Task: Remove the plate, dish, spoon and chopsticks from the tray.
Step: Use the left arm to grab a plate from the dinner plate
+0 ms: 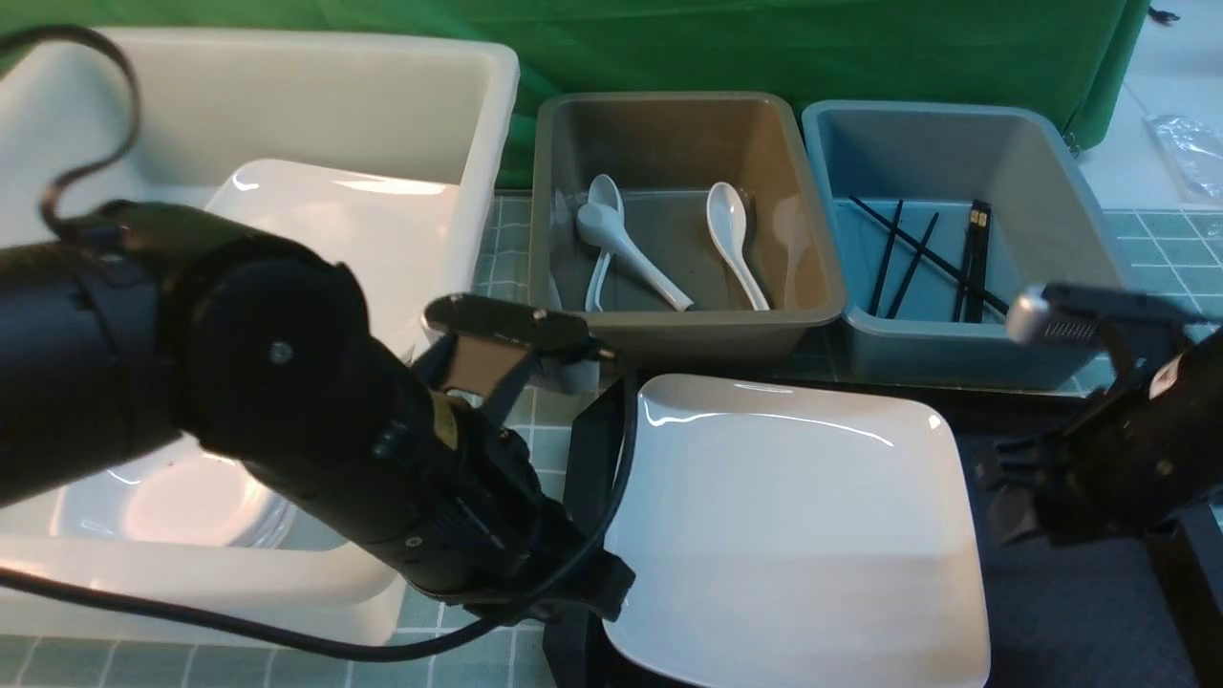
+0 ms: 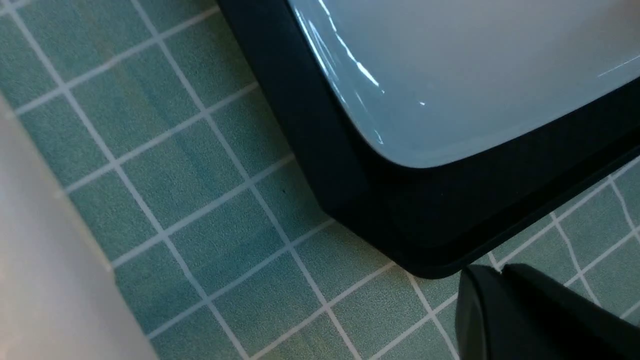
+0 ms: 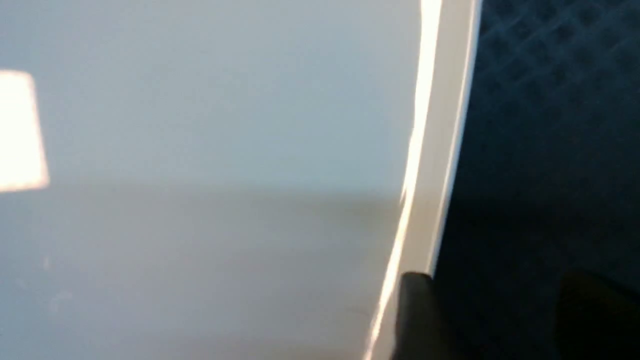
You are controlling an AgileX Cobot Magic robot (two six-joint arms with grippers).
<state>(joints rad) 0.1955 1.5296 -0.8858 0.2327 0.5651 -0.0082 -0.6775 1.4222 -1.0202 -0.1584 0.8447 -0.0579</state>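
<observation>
The counter (image 2: pixel 190 180), under green checked cloth, carries a deep white plastic tub (image 1: pixel 487 143) at its far left corner; the front and left wrist views show it. The large black rectangular plastic tray (image 2: pixel 320 130) lies at the near edge, and the glossy white square plate (image 1: pixel 793 516) rests on it. Along the far edge stand a grey plastic tub (image 1: pixel 669 124) and, beside it, a blue one (image 1: pixel 1051 210). Only the front view shows their contents: white soup spoons (image 1: pixel 731 234) in the grey, thin black chopsticks (image 1: pixel 975 253) in the blue.

The left wrist view shows the left gripper (image 2: pixel 492 282), clenched on nothing, above the cloth just off the tray's corner. The right wrist view shows the tray's diamond-textured floor and the right gripper (image 3: pixel 500 310), released: one finger (image 3: pixel 415 320) at the plate's rim, the other apart over the tray.
</observation>
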